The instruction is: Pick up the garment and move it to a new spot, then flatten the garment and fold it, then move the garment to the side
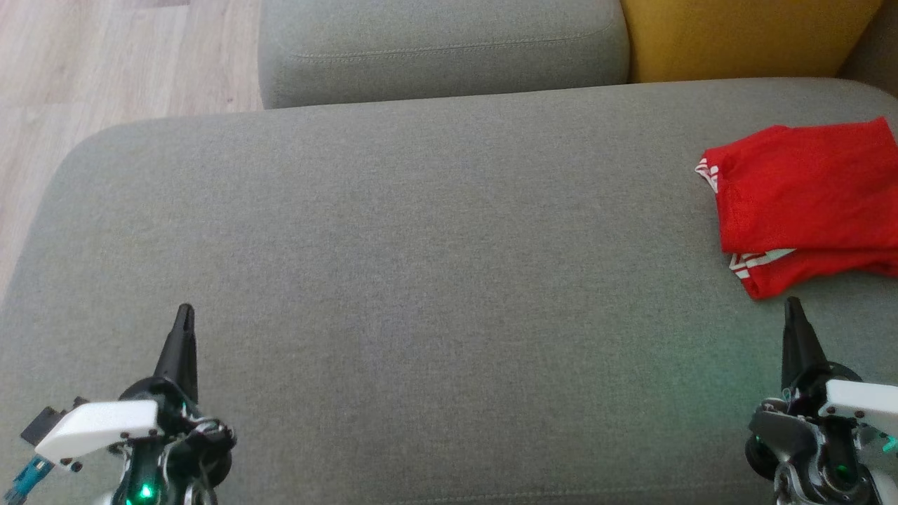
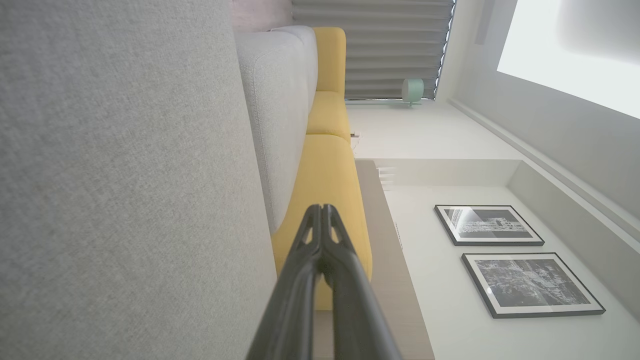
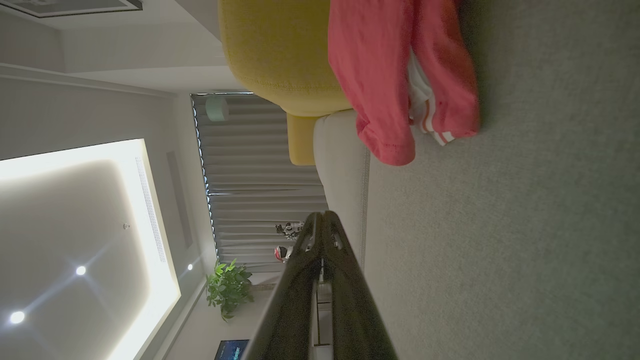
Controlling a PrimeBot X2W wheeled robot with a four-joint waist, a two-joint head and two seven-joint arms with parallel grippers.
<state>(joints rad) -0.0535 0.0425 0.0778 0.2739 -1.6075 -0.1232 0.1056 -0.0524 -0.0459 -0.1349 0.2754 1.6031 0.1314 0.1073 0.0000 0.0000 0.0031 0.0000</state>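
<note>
While my right pincer (image 1: 793, 305), closed and empty like my left pincer (image 1: 184, 310), rests just below the folded red garment (image 1: 800, 189), one nudge could unfold it.

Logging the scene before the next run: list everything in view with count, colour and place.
sofa seat: one, grey, across the head view
garment: one, red with white stripes, right end of sofa seat
back cushion: one, grey, behind sofa seat
yellow cushion: one, yellow, right of back cushion
floor: one, pale wood, upper left
framed pictures: two, black-framed, lower right of left wrist view
left gripper: one, dark, lower left, jaws shut
right gripper: one, dark, lower right, jaws shut
</note>
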